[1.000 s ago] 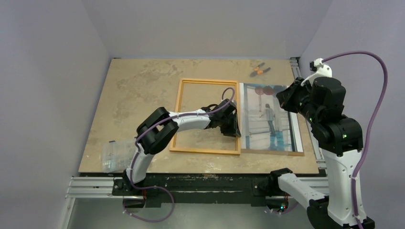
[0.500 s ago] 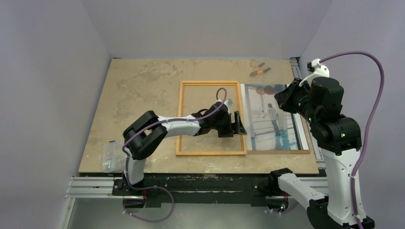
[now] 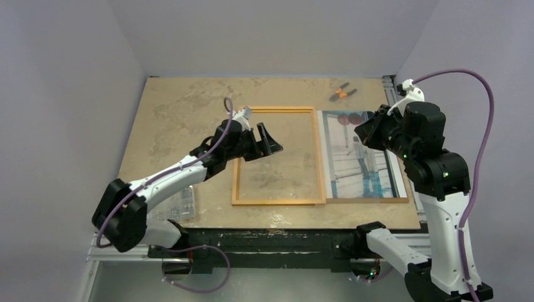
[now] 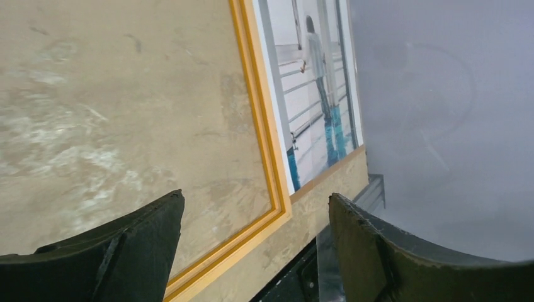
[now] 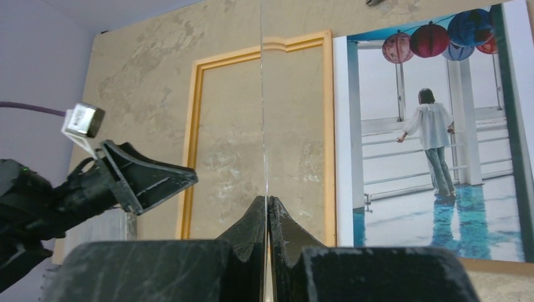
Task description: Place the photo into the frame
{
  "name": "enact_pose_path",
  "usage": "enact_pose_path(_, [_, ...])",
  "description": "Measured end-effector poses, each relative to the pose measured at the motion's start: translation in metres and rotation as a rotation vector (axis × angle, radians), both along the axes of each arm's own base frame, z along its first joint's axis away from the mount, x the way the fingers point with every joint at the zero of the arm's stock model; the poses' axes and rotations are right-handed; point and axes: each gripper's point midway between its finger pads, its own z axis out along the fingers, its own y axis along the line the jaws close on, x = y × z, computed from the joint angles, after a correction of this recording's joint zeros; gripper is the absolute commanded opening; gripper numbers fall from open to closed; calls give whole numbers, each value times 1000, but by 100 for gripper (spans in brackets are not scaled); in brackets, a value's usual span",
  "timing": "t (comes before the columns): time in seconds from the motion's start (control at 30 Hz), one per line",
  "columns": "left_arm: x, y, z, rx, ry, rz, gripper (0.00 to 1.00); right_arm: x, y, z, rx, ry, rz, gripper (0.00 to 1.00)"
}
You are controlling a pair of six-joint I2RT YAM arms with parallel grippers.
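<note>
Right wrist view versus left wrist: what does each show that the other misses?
Only right wrist: right gripper shut on a thin clear pane, edge-on; red balloons atop the glossy photo of a person on a pale floor. Only left wrist: near corner of the thin orange rectangular frame; the beige table at its near edge. Both: frame, photo, open left gripper.

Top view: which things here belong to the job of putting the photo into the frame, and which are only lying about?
Belong to the job: photo; orange frame; brown backing board under the photo; clear pane held in the right hand.
Lying about: small orange-handled tool at the far edge; clear plastic pack at the near left corner.
</note>
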Motion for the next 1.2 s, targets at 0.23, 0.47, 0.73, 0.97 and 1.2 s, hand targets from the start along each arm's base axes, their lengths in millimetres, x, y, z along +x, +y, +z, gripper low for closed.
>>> enact_pose_path(0.23, [-7,77,10,220,-72,141,81,4,8,-16,21,38,28,0])
enact_pose_path(0.47, [-27,141,-44,553,21,223,78,7,16,-28,44,64,56,0])
enact_pose_path(0.73, [-53,166,-125,770,221,168,67,10,20,-39,54,84,68,0])
enact_pose_path(0.97, [-63,170,-148,793,264,149,41,9,22,-38,62,82,80,0])
enact_pose_path(1.2, [-59,160,-149,728,230,144,12,10,23,-38,68,79,82,0])
